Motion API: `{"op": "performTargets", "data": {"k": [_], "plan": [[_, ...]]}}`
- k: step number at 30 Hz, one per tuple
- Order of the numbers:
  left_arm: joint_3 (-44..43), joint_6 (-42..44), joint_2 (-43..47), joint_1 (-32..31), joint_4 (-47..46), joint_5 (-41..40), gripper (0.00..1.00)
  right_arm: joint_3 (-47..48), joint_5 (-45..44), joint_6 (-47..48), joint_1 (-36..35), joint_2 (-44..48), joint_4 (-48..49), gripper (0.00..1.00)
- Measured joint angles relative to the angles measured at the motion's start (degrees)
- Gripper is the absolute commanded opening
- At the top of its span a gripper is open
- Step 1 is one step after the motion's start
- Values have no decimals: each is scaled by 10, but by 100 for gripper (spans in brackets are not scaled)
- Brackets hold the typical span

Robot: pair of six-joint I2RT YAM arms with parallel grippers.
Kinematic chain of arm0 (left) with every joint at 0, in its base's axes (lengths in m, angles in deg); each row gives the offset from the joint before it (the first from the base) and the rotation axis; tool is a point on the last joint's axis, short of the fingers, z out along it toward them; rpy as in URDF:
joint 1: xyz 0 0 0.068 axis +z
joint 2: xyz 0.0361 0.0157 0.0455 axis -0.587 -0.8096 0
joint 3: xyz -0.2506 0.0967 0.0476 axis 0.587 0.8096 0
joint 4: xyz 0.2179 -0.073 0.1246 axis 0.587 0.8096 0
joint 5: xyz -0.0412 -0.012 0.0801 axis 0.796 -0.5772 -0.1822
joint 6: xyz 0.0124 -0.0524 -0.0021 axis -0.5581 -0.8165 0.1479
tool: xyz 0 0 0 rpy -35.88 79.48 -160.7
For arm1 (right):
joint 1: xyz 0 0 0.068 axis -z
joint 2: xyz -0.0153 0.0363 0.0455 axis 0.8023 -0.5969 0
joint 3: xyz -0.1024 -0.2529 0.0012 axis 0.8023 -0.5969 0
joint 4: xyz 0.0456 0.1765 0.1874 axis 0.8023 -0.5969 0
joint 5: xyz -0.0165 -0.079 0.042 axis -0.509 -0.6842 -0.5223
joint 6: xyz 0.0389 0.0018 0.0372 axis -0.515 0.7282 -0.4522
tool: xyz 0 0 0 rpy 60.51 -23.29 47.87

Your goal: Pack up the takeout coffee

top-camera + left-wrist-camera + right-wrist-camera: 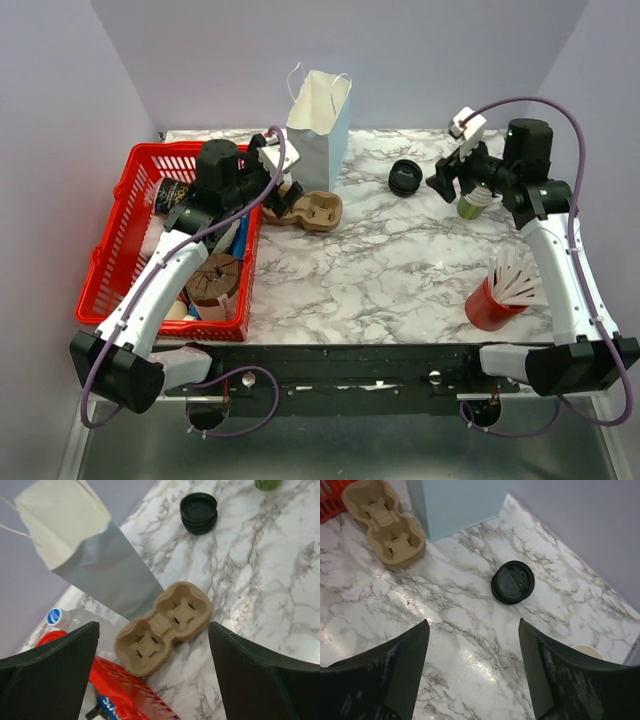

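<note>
Two questions, says the listener: how do the fingers stand, and where is the coffee?

Describer: Both pairs are spread wide and hold nothing. The left gripper point(155, 672) hangs over a cardboard cup carrier point(165, 625) lying just in front of the white paper bag point(318, 120). The right gripper point(472, 675) hovers over bare marble table point(400, 270) to the bag's right.

Listener: And the cups?

Describer: The stack of green paper cups point(476, 205) stands upright, well to the right of the bag and just beside the right gripper. Its white-lined mouth is uncovered. The black sip lids lie stacked between bag and cups, apart from both.

Listener: How will it handle?

Describer: Probably light and thin-walled, so easy to crush or tip. I would pinch it gently across the middle of the wall. The stiffer lids suit a grip at their rims.
</note>
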Motion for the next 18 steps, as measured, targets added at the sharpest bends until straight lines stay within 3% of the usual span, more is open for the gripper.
{"op": "performTargets", "data": {"k": [1, 8, 18], "plan": [[6, 12, 0, -5, 12, 5, 97, 2, -3, 7, -8, -9, -5, 66], [30, 54, 0, -19, 54, 12, 97, 75, -124, 6, -23, -128, -27, 51], [43, 68, 0, -19, 58, 14, 97, 232, -233, -16, 19, -272, -103, 47]]}}
